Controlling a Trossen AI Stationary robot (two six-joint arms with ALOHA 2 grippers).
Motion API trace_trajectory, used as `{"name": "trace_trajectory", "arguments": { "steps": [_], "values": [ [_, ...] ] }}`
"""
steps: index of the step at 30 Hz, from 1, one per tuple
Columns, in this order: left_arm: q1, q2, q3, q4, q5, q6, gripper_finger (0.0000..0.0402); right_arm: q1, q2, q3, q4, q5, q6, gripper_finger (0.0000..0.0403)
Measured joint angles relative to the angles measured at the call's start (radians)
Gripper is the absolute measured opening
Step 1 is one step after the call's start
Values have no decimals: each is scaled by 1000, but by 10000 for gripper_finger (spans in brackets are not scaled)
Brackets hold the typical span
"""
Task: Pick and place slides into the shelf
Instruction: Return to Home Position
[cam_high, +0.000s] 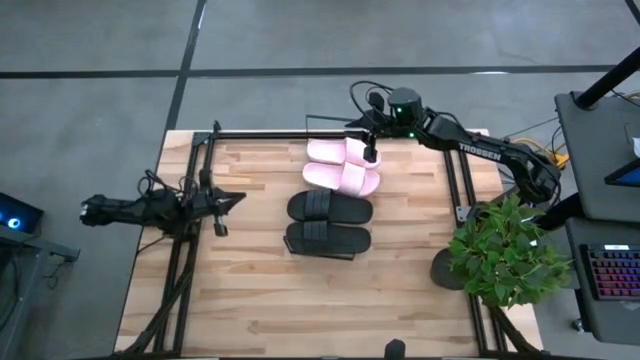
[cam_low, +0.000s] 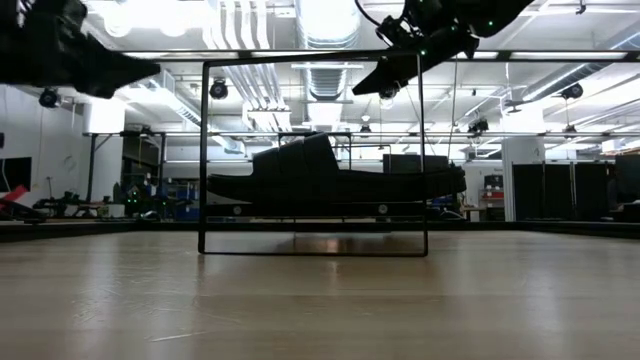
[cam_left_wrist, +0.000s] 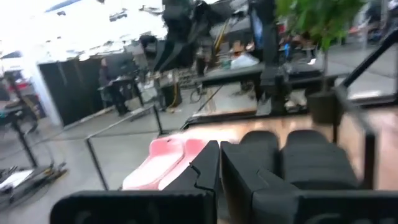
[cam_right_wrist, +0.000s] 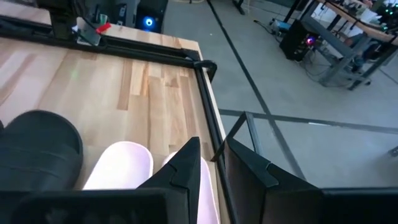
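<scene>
Two pale pink slides (cam_high: 342, 165) lie side by side, soles down, near the table's far edge. In front of them two black slides (cam_high: 330, 207) (cam_high: 328, 240) lie sole-down. The shelf's thin black wire frame (cam_low: 203, 150) holds both pairs above the table, reaching from in front of the black pair to just behind the pink pair (cam_right_wrist: 118, 165). My right gripper (cam_high: 370, 152) hovers high above the pink slides, its fingers (cam_right_wrist: 186, 168) narrowly open with nothing between them. My left gripper (cam_high: 225, 200) is shut and empty at the table's left side, pointing level toward the slides (cam_left_wrist: 165, 162).
A potted plant (cam_high: 505, 250) stands at the table's right near corner. Black table-frame rails (cam_high: 190, 250) run along the left and right sides. Bare wood (cam_high: 320, 300) lies between the black slides and the near edge.
</scene>
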Motion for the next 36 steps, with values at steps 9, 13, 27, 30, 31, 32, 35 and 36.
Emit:
{"name": "trace_trajectory", "arguments": {
  "steps": [9, 13, 27, 30, 31, 32, 35, 36],
  "values": [
    [110, -12, -78, 9, 121, -65, 0, 14, 0, -46, 121, -33, 114, 63],
    [113, -13, -76, 1, 127, -56, 0, 41, -2, -162, 404, -109, 316, 54],
    [115, -8, -73, -11, 122, -2, 0, 57, -271, -605, 663, -122, 313, 10],
    [115, -10, -73, -10, 115, -1, 0, 88, -309, -722, 741, -131, 372, 9],
    [115, -11, -73, -10, 112, -2, 0, 99, -315, -760, 789, -131, 398, 9],
    [115, -12, -73, -10, 112, -2, 0, 112, -318, -794, 848, -130, 422, 9],
    [115, -11, -73, -5, 111, -2, 0, 154, -320, -903, 1035, -99, 501, 9],
    [115, -10, -74, -2, 110, -2, 0, 172, -321, -937, 1079, -65, 516, 9]
  ]
}}
